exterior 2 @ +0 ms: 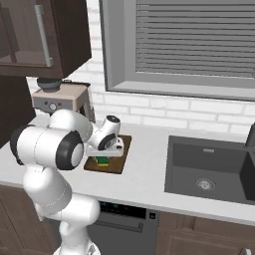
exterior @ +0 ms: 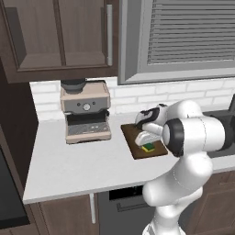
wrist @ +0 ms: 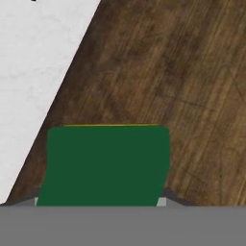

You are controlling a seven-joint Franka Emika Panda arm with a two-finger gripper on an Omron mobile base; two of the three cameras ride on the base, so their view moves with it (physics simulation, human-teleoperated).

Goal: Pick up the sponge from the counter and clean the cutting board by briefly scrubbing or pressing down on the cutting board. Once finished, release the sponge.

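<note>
Sponge (wrist: 105, 163) pickup looks done: the green block sits between the fingertips at the bottom of the hand view, over the board (wrist: 182, 86), with a thin yellow line along its far edge. In the left base view the sponge (exterior: 148, 148) shows at centre right, under the gripper (exterior: 148, 141) and on or just above the board (exterior: 137, 140); whether it presses the wood I cannot tell. The fingers appear pinched on the sponge, though their tips are mostly hidden behind it. So the scrub or press seems to be in hand, and the release is left.

The arm rises from the lower right of the left base view, elbow bulging toward the camera, forearm reaching back and down, hand pointing down at the board. The counter (exterior: 82, 165) spreads to the lower left.
</note>
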